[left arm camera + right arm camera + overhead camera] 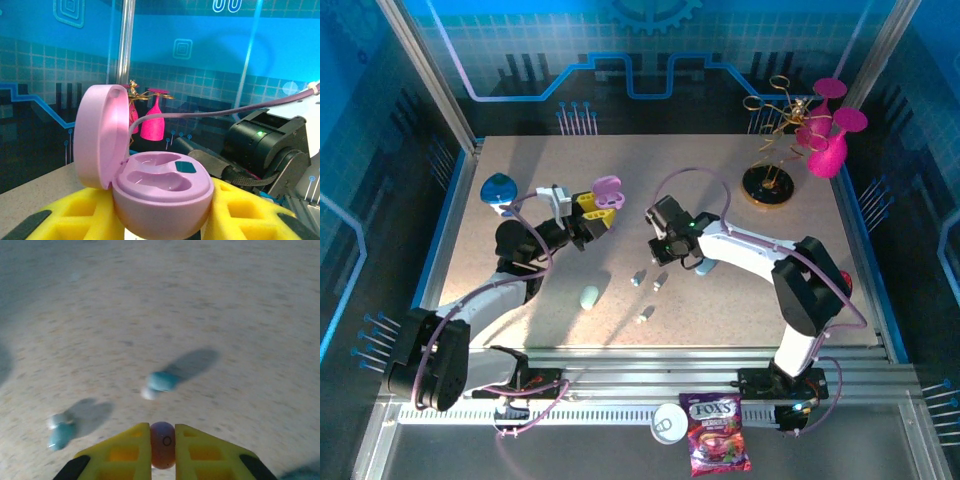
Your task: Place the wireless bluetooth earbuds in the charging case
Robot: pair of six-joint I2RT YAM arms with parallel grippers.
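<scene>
Speckled table [740,310] has free room between the arms, where three loose earbuds [638,279] lie far from its edges. Left gripper [598,212] is closed around the open lilac case [160,185]; right gripper [162,432] pinches a purple earbud [162,444] above the table.

Case [160,192] between left fingers [235,210], earbud [162,444] between right fingers [200,452], loose earbuds [638,279] on table [740,305] nearby
</scene>
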